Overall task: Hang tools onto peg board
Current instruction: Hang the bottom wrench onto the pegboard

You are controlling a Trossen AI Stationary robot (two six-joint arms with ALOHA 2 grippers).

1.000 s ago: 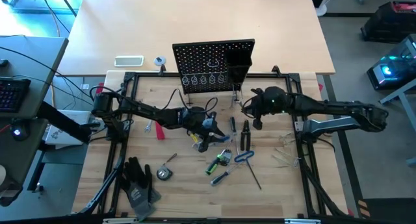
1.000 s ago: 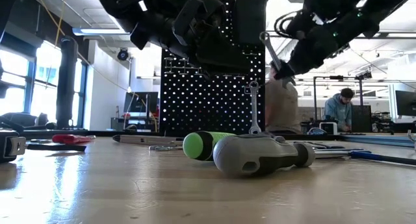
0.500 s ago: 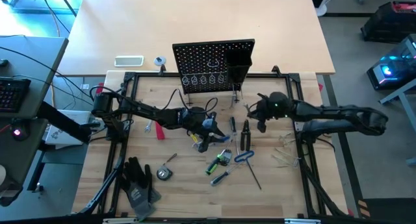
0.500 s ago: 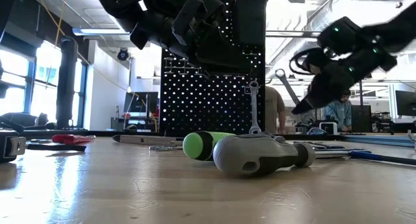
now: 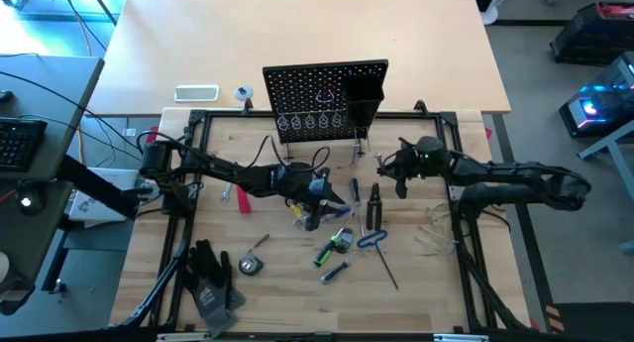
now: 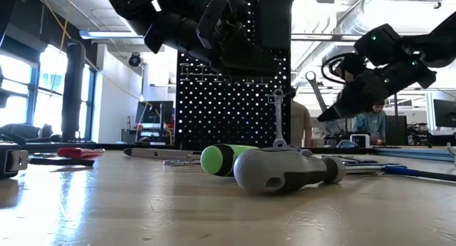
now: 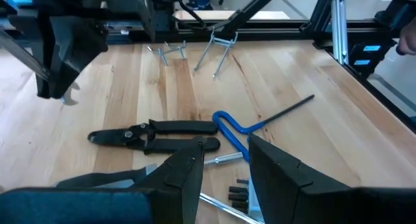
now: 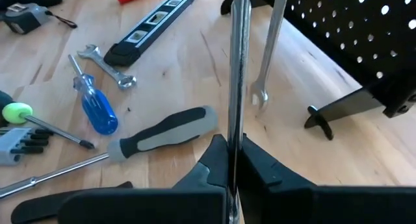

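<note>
Wrench point(image 8: 238, 68) clamped in my right gripper point(image 5: 400, 172) has swung away right of the peg board point(image 5: 327, 97), unhung beside one already hanging wrench point(image 6: 277, 118), while my left gripper point(image 7: 224, 165) hovers half-open over pliers point(image 7: 153, 134).

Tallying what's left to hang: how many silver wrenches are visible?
3. One wrench is clamped in the right gripper, a second hangs on the peg board, a third lies on the table beside the black-blue level. More may be hidden.
</note>
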